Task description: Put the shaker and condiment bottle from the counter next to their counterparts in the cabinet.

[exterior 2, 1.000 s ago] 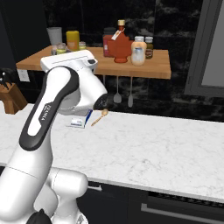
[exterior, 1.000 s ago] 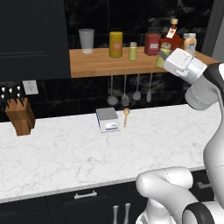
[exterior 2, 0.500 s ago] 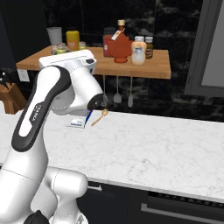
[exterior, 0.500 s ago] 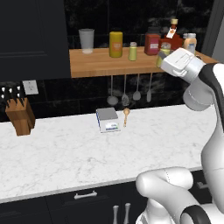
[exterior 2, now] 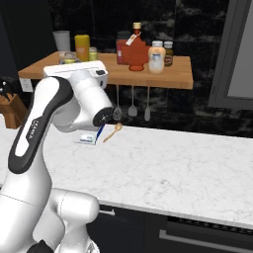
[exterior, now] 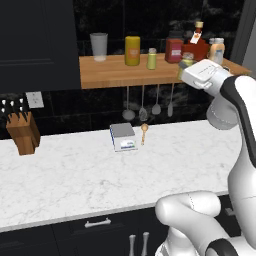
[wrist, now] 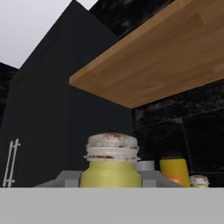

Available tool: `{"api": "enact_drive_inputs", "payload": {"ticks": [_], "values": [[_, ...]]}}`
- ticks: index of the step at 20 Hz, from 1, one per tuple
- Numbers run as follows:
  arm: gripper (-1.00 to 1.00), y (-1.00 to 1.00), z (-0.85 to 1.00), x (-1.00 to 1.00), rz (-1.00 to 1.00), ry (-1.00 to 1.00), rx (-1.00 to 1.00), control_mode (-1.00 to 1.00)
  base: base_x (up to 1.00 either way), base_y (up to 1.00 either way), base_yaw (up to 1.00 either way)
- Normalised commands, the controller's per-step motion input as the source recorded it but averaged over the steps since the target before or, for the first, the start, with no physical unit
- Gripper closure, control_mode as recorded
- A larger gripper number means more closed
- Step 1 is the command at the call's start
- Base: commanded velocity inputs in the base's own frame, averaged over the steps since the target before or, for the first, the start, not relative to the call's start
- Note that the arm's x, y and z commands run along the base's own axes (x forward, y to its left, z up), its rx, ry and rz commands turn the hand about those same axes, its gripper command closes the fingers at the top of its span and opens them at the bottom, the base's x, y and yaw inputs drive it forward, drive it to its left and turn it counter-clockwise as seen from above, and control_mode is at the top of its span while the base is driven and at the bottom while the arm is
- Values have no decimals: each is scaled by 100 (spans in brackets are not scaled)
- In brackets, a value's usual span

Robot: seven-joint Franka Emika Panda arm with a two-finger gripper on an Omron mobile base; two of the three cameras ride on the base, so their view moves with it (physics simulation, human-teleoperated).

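Gripper clamping the shaker between its fingers — olive-yellow body and grey-brown, rust-flecked cap rising right at the bottom of the hand view. In the left base view, holding that shaker up at the front edge of the cabinet, just in front of the boxy red jar and the condiment bottle. In the right base view, peeking the shaker out just above the white hand, near the left part of the wooden shelf.

Standing already on the cabinet, toward its right end: the dark-red condiment bottle with tan cap and white neck label, touching or nearly touching the red jar beside it; a pale bottle just to the right. Sitting farther left on the planks: a lime-green shaker, a tall yellow canister, and a grey cup — the shaker close beside the canister.

Hanging below the shelf: utensils against the dark backsplash. Resting on the marble surface: a small scale with a wooden spoon just beside it, and a knife block well off to the left.
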Motion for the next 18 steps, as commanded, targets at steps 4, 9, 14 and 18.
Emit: {"api": "enact_drive_inputs", "payload": {"ticks": [4, 9, 14, 18], "values": [[100, 0, 0, 15, 0, 0, 0, -100, 0, 0, 0], [100, 0, 0, 14, -1, 2, 0, -100, 0, 0, 0], [100, 0, -2, 11, 0, 1, 0, -100, 0, 0, 0], [100, 0, -6, 7, 0, 1, 0, -100, 0, 0, 0]]}}
